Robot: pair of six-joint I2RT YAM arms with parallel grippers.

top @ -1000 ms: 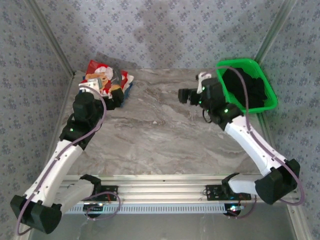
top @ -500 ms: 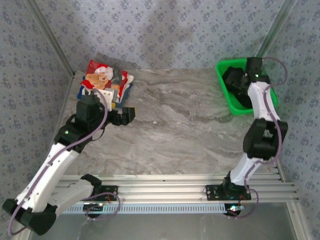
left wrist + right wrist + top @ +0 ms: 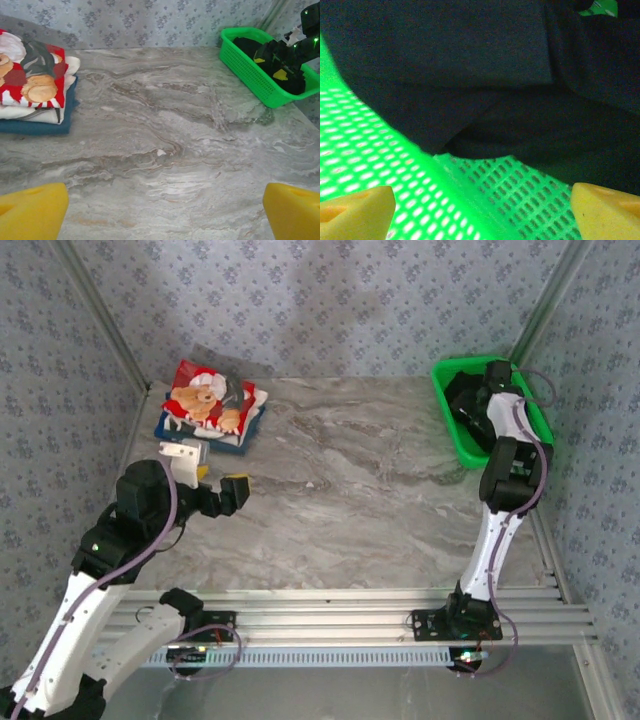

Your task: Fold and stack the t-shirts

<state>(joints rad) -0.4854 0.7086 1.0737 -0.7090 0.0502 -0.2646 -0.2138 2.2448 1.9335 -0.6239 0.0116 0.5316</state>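
Step in hand, apparently: fetching the black t-shirt [image 3: 470, 75], which lies in the green mesh basket [image 3: 365, 165] under the right gripper [image 3: 480, 215], fingers spread and empty. The left gripper [image 3: 161, 212], also released, hangs near the stacked teddy-bear shirt [image 3: 30, 75] and dark blue shirt [image 3: 35, 127]. Next, likely: lower and pinch cloth.

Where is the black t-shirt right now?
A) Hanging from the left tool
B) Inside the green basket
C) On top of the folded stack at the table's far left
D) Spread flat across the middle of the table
B: the black t-shirt lies bunched inside the green basket, and the open right tool is down in the basket next to the cloth.
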